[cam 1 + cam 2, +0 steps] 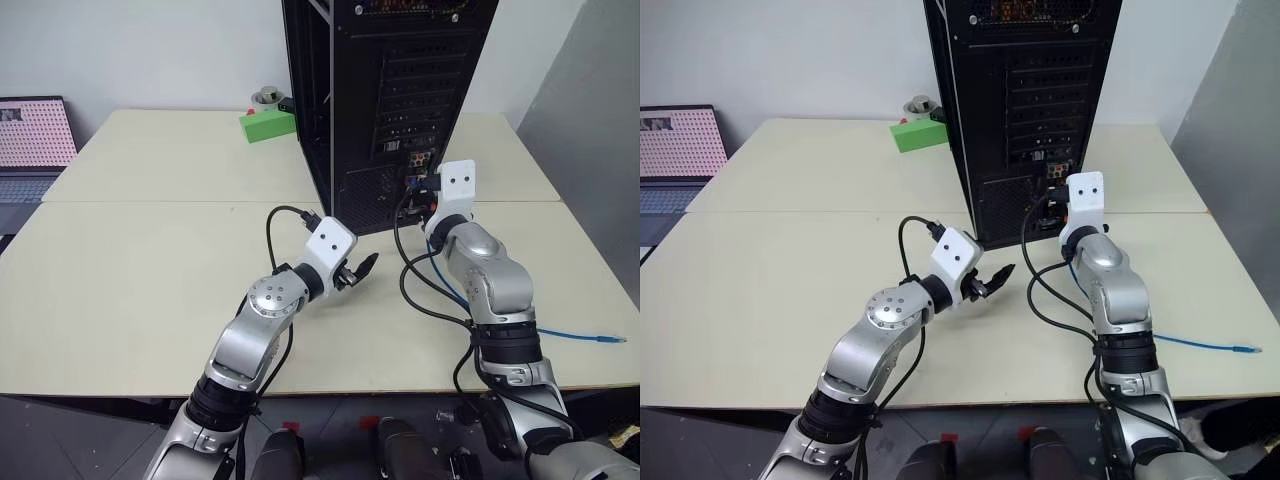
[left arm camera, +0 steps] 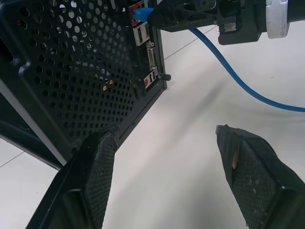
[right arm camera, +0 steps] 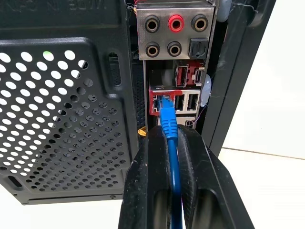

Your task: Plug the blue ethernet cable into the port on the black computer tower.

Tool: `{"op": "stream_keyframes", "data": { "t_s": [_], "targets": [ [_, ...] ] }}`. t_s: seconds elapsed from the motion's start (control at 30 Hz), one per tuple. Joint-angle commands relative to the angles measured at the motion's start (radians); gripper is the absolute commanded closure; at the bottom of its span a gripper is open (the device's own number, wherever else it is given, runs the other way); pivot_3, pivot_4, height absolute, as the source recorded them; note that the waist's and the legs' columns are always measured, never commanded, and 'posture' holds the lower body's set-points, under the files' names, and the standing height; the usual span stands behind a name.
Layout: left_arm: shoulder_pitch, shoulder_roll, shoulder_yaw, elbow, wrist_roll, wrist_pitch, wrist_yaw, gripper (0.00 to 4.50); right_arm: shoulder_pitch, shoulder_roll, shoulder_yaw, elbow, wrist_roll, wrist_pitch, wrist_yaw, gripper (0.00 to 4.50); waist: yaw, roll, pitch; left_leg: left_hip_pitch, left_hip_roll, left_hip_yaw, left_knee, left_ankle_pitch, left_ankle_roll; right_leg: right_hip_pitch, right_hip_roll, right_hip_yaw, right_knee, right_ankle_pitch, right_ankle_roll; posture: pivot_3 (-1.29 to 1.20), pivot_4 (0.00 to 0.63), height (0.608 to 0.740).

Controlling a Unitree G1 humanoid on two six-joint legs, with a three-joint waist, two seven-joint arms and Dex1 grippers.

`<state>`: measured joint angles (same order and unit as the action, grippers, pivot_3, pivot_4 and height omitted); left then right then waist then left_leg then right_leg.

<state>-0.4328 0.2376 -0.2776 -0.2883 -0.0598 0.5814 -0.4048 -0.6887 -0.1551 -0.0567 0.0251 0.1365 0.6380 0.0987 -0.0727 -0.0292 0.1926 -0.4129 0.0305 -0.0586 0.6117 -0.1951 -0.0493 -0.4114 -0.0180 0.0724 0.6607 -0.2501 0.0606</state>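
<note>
Pinching the blue ethernet cable (image 3: 169, 143) between closed fingers, right hand (image 3: 170, 157) (plug at the port (image 3: 161, 101)), left hand (image 2: 167, 157) open, empty.

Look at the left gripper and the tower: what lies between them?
Bare tabletop. In the left wrist view the open left gripper faces the tower with pale table between; the blue cable runs off to one side, held by the right gripper.
</note>
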Motion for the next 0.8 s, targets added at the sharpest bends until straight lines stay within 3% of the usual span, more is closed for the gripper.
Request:
{"op": "stream_keyframes", "data": {
  "t_s": [0.03,0.17,0.33,0.53,0.7,0.8],
  "targets": [
    [-0.007,-0.004,0.008,-0.035,0.002,-0.009,0.001,1.01,-0.023,-0.016,-0.005,-0.032,0.006,-0.03,0.024,4.17,0.0,0.0,0.0,0.0,0.0,0.0,0.0,0.0,0.0,0.0,0.0,0.0,0.0,0.0,0.0,0.0,0.15,0.74],
    [-0.017,-0.002,0.028,-0.024,-0.006,-0.008,0.0,1.01,0.016,-0.047,-0.005,-0.08,0.017,-0.009,0.066,3.2,0.003,0.0,0.0,0.0,0.0,0.0,0.0,0.0,0.0,0.0,0.0,0.0,0.0,0.0,0.0,0.0,0.15,0.74],
    [-0.03,0.015,0.058,-0.009,-0.023,-0.011,-0.016,1.01,0.071,-0.101,-0.003,-0.164,0.031,0.017,0.13,2.32,0.011,0.0,0.0,-0.001,0.0,0.0,0.0,0.0,0.0,0.0,0.0,0.0,-0.002,0.0,0.0,0.0,0.15,0.74],
    [-0.054,0.092,0.149,0.008,-0.085,-0.014,-0.095,1.01,0.175,-0.228,-0.038,-0.333,0.11,0.051,0.279,1.12,0.016,0.0,0.0,-0.002,0.0,-0.001,0.0,0.0,0.0,0.0,0.0,-0.001,-0.002,0.0,0.0,0.0,0.15,0.74],
    [-0.061,0.194,0.205,0.019,-0.146,-0.026,-0.216,1.01,0.228,-0.33,-0.124,-0.422,0.265,0.115,0.42,0.03,0.016,0.0,0.0,-0.002,0.0,-0.001,0.0,0.0,0.0,0.0,0.0,-0.001,-0.002,0.0,0.0,0.0,0.15,0.74],
    [-0.057,0.238,0.231,0.02,-0.184,-0.032,-0.272,1.01,0.25,-0.383,-0.171,-0.442,0.335,0.134,0.479,0.03,0.016,0.0,0.0,-0.002,0.0,-0.001,0.0,0.0,0.0,0.0,0.0,-0.001,-0.002,0.0,0.0,0.0,0.15,0.74]
  ]
}}
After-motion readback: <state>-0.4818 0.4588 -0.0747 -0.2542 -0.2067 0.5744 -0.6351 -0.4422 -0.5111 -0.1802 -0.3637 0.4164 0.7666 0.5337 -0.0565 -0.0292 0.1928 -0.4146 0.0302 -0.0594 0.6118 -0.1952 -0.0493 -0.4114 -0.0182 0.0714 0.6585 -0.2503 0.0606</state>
